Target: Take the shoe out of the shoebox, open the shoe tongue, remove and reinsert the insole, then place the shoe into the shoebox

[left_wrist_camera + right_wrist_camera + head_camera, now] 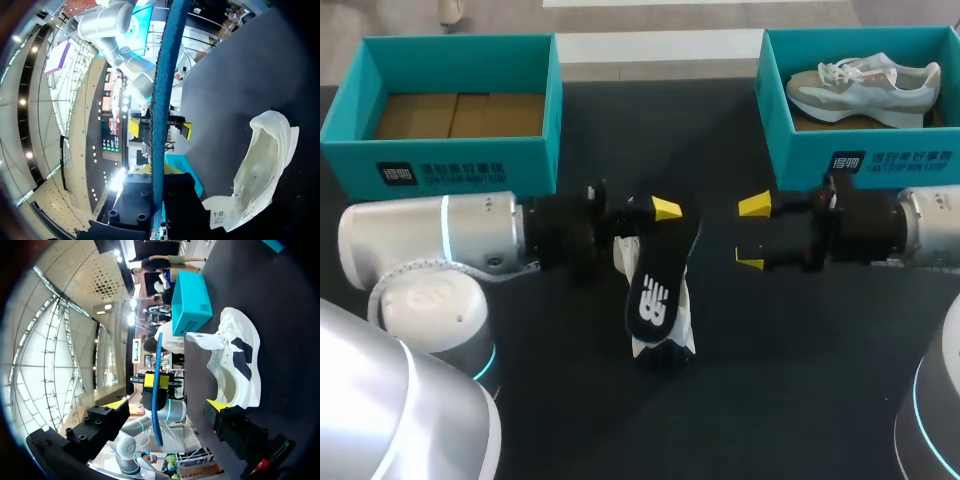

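White fabric shoe with black side patches [684, 318] stands upright on the dark table [800, 390], under the lower end of a black foam insole with a blue underside [660, 275]. The left gripper [655, 222] clamps that insole by its upper end. The right gripper [752, 235] faces it across a gap, fingers spread and holding nothing. One teal cardboard shoebox [450, 165] stands behind each arm.

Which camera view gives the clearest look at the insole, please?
The head view: the insole shows its broad black face, pinched in the left gripper. Both wrist views catch it only edge-on, as a thin blue strip.
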{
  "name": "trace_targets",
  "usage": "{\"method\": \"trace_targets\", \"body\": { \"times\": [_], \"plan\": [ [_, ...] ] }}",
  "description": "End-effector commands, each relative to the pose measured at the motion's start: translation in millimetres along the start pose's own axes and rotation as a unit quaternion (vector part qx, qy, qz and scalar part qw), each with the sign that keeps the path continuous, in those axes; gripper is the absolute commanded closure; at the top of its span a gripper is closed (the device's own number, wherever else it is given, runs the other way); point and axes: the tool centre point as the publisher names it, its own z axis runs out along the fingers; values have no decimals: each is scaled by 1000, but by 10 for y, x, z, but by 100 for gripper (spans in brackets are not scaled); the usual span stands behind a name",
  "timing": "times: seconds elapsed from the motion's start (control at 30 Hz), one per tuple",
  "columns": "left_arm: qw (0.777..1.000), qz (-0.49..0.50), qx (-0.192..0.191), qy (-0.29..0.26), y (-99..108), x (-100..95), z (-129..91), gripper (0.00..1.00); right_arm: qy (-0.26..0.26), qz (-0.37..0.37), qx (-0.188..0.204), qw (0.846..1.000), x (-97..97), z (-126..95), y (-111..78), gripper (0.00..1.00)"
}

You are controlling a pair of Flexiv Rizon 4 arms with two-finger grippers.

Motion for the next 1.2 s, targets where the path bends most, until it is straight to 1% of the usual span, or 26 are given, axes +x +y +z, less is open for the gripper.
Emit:
{"method": "trace_targets", "body": {
  "times": [0.03,0.27,0.3,0.33,0.37,0.93,0.97,1.0,1.03,1.07,1.1,1.13,1.17,1.2],
  "plan": [
    [1000,-2,6,-27,-96,42,-336,100,-3,-4,3,1000,11,-45,-11,0],
    [999,-2,16,-43,-182,38,-461,100,-4,-7,4,1000,2,-62,5,0],
    [999,-3,16,-43,-187,36,-470,100,-12,-6,11,1000,2,-67,6,0],
    [999,-5,15,-41,-191,37,-477,100,-24,3,8,1000,1,-63,14,0],
    [999,-6,14,-40,-192,40,-483,100,-52,14,16,998,-12,-66,23,0],
    [999,-6,14,-40,-192,40,-483,100,-52,14,16,998,-12,-66,23,0],
    [999,-6,14,-40,-192,40,-483,100,-63,-10,20,998,20,-69,31,0],
    [999,-6,14,-40,-192,40,-483,100,-91,-58,22,994,67,-69,42,0],
    [999,-6,14,-40,-192,40,-483,100,-109,-122,33,986,123,-70,55,0],
    [999,-6,14,-40,-192,40,-483,100,-117,-182,51,975,172,-66,61,0],
    [999,-6,14,-40,-192,40,-483,100,-140,-235,74,959,214,-53,55,0],
    [999,-6,14,-40,-192,40,-483,100,-177,-283,98,937,259,-17,38,0],
    [999,-6,14,-40,-192,40,-483,100,-173,-317,118,925,271,10,22,0],
    [999,-6,14,-40,-192,40,-483,100,-184,-351,136,908,268,21,5,0]
  ]
}}
